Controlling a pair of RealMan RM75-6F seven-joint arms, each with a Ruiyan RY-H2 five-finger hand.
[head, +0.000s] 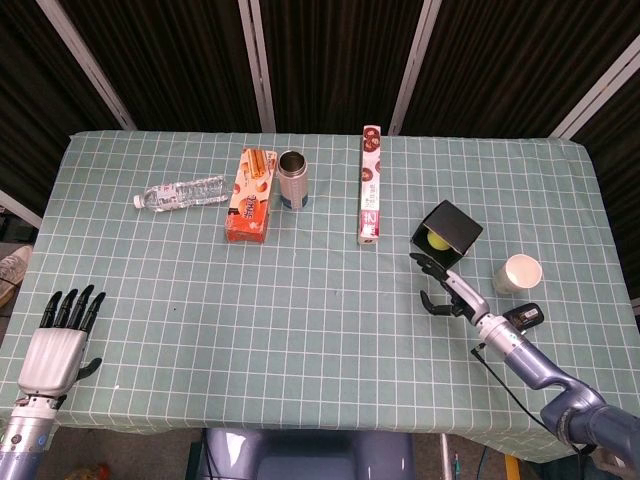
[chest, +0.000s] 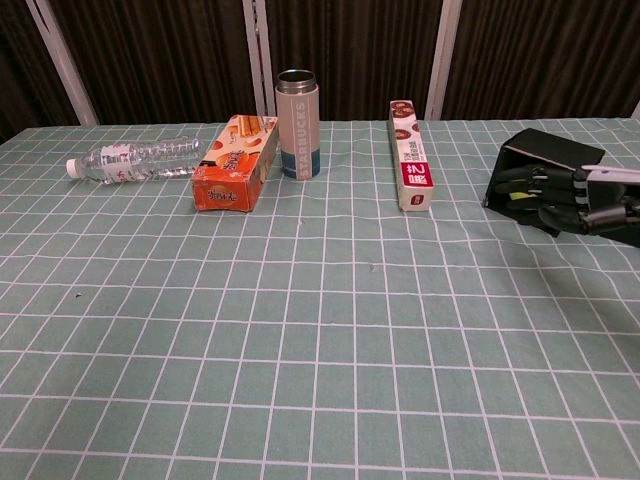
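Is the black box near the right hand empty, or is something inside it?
Not empty: the black box lies tipped, its opening showing a yellow-green ball inside.

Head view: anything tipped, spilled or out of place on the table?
The black box lies on its side, mouth toward the right hand, with a yellow-green ball inside. The water bottle also lies flat. No spill; the tumbler and paper cup stand upright.

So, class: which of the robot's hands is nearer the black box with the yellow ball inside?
Right. The right hand sits just in front of the black box; the left hand rests far across the table at its near left corner.
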